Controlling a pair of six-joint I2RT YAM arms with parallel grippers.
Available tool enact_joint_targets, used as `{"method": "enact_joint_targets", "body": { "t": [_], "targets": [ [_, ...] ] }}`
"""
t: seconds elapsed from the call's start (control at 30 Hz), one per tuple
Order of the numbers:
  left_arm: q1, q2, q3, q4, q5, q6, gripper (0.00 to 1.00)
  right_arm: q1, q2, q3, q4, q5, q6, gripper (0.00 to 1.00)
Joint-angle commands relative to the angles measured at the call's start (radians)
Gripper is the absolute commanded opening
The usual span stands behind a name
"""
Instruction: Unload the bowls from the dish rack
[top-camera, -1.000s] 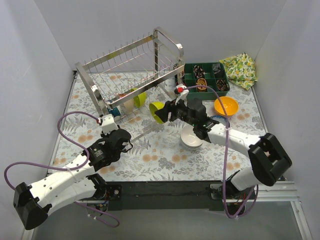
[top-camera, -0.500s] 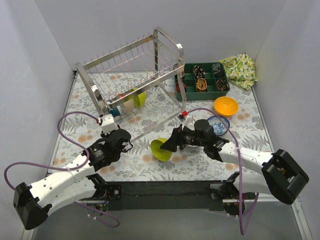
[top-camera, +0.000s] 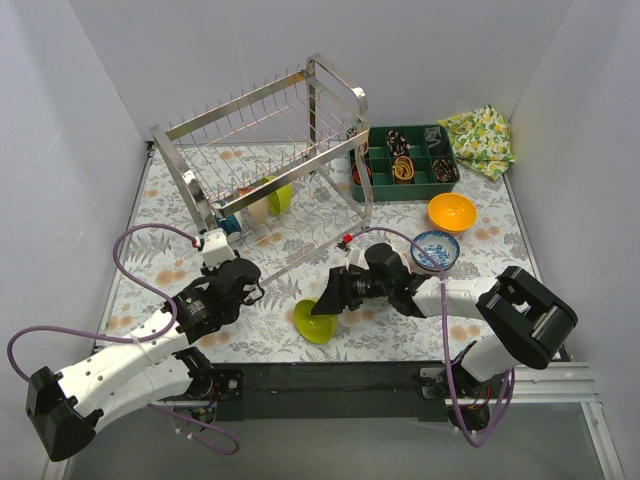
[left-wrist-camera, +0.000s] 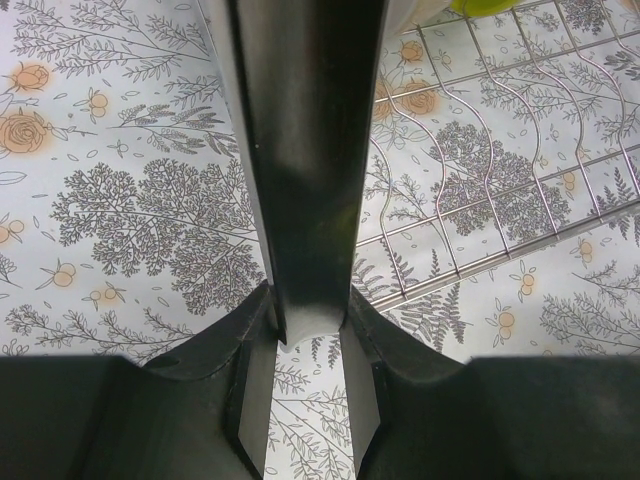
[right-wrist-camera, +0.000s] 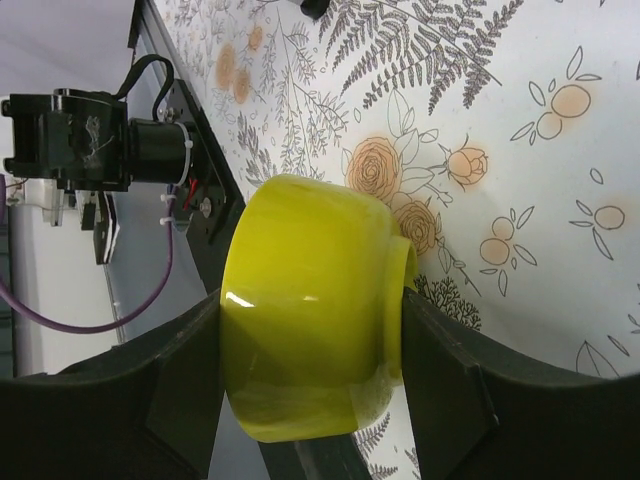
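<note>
**Lime bowl low over the near edge, set-down in hand**

The lime green bowl (top-camera: 314, 322) is out of the rack. It sits low at the near middle of the table, close to the front edge, and is tipped so that we see into it from above. We cannot tell whether it touches the cloth. The right gripper (right-wrist-camera: 310, 372) holds it with the jaws spread wide, one finger against each side of the wall.

We judge this to be the placing step. The next move is to roll the wrist until the foot faces down, lower the bowl onto the cloth, open the jaws and draw back to the right. With the edge so close, a spot slightly farther in would be safer.

The right arm lies low, its forearm reaching left across the near table and the wrist turned sideways.

To the right, the blue-and-white bowl (top-camera: 436, 249) and the orange bowl (top-camera: 452, 211) already stand on the table. Another lime bowl (top-camera: 281, 195) and a pale bowl (top-camera: 258, 209) remain in the lower tier of the dish rack (top-camera: 262, 128) at far left.

The left arm reaches from the near left to the rack's near corner. The left gripper (left-wrist-camera: 309, 322) has its jaws narrow, closed on a dark glossy bar that we take for the rack's frame.
</note>
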Motion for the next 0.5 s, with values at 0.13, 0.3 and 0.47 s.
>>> {"method": "enact_joint_targets", "body": {
  "t": [0.13,0.3,0.47],
  "targets": [
    [-0.006,-0.044,0.003,0.084,0.029,-0.033,0.28,0.003,-0.015,0.064,-0.097,0.101,-0.089,0.71],
    [-0.006,-0.031,0.003,0.092,0.039,-0.03,0.28,0.003,-0.069,0.119,-0.229,0.217,-0.174,0.88],
    [-0.006,-0.042,0.0,0.092,0.037,-0.03,0.28,0.003,-0.103,0.17,-0.326,0.289,-0.238,0.94]
  ]
}}
